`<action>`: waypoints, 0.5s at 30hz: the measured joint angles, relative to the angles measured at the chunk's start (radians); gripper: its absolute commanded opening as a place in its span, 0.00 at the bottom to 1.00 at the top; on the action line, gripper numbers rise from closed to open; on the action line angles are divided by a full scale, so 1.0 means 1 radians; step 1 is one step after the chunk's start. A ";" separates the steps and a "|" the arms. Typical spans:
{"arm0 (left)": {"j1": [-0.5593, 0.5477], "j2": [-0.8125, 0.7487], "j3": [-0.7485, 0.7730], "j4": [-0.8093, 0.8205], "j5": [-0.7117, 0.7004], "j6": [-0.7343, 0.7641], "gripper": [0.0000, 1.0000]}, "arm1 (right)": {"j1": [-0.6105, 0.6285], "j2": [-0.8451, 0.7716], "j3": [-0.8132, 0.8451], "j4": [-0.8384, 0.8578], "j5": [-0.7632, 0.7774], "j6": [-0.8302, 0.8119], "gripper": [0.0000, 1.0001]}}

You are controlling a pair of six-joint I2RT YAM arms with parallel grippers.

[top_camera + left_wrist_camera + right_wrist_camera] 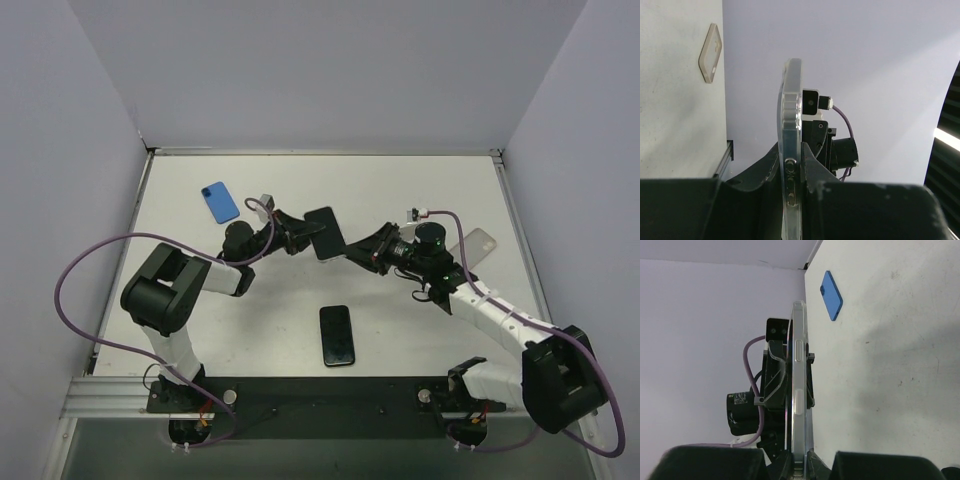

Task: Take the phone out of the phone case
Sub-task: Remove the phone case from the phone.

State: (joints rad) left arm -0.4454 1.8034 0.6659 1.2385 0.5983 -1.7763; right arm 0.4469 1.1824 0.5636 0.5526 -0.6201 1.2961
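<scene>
Left claw (308, 233) clamped tight on one edge of the phone (325, 232); right claw (350, 250) clamped on the opposite edge. Phone sits in its clear phone case (791, 90), held between both claws, over the bench (420, 330).

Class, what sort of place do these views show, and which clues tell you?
Probably a robotics lab test cell: a white table boxed in by plain walls, a left arm and right arm mounted at its near edge, a black phone lying as a prop.
</scene>
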 measured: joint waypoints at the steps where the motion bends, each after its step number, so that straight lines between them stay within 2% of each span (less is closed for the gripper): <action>1: 0.000 0.000 0.000 0.000 -0.004 -0.001 0.00 | -0.003 0.004 0.000 0.006 -0.005 0.009 0.00; 5: 0.000 -0.009 0.000 -0.001 -0.032 0.004 0.00 | -0.030 0.044 -0.006 0.080 -0.047 0.094 0.00; 11: 0.002 -0.048 0.020 -0.010 -0.124 0.016 0.00 | -0.110 0.212 -0.019 0.459 -0.190 0.357 0.00; 15: 0.004 -0.049 0.034 -0.037 -0.181 0.041 0.00 | -0.127 0.341 -0.004 0.631 -0.217 0.507 0.00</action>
State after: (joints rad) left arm -0.4416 1.7546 0.7002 1.2011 0.4171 -1.7351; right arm 0.3195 1.5230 0.5594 1.1839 -0.8375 1.8030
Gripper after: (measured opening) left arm 0.215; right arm 0.102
